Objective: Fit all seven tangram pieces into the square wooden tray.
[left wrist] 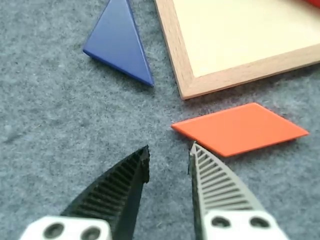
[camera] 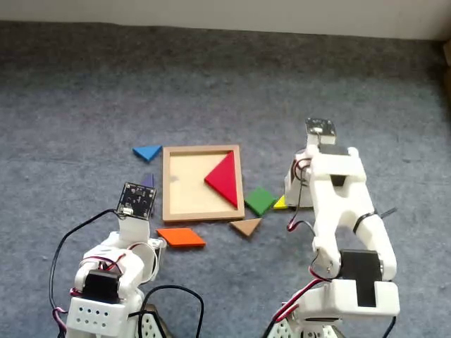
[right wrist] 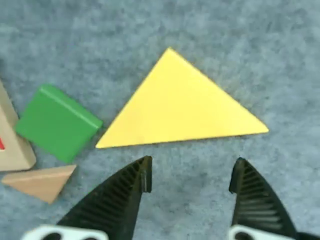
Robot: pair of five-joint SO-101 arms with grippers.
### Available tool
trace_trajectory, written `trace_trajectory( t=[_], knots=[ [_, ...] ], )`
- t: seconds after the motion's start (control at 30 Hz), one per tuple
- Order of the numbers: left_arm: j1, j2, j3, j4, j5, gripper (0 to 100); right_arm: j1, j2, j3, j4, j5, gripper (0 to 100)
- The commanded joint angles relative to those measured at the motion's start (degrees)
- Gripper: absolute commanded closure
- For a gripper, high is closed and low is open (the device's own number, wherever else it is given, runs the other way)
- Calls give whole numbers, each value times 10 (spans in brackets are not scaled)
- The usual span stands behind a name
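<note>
We see the tray (camera: 167,184) lying flat on the grey counter (camera: 84,105). One piece sits inside it: the red triangle (camera: 224,179), against the right wall, with bare wood over the remaining floor. The other six lie outside on the counter.

The light blue triangle (camera: 147,151) is just off the tray's far left corner. The dark blue triangle (left wrist: 120,42) lies beside the left wall, partly hidden in the high view by the left arm's camera (camera: 137,200). The orange parallelogram (left wrist: 240,129) lies just beside the near wall, apart from it. The green square (right wrist: 56,122) is just outside the tray's near right corner, with the tan triangle (right wrist: 40,182) close by it. The yellow triangle (right wrist: 180,102) is on the green square's other side, one corner nearly meeting the square.

The left jaws are apart and hold nothing. They hang above the counter with the pale tip close to the orange parallelogram's pointed end. The right jaws are apart too, holding nothing, just short of the yellow triangle's long edge.
</note>
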Motion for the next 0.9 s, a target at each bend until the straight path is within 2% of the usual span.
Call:
trace_trajectory(
  t=[0.0, 0.17, 0.37, 0.53, 0.7, 0.87],
  knots=[
    [9, -21, 11, 2, 4, 854, 7, -26, -74, 40, 118, 745],
    [9, -21, 11, 2, 4, 854, 7, -25, -85, 38, 305, 744],
    [9, -21, 11, 2, 4, 854, 29, -25, -85, 36, 397, 745],
    [9, -21, 11, 2, 4, 854, 83, -25, -88, -2, 412, 762],
    [9, -21, 11, 2, 4, 854, 119, -24, -81, -145, 412, 975],
    [9, -21, 11, 2, 4, 854, 137, 56, -56, -164, 412, 993]
  ],
)
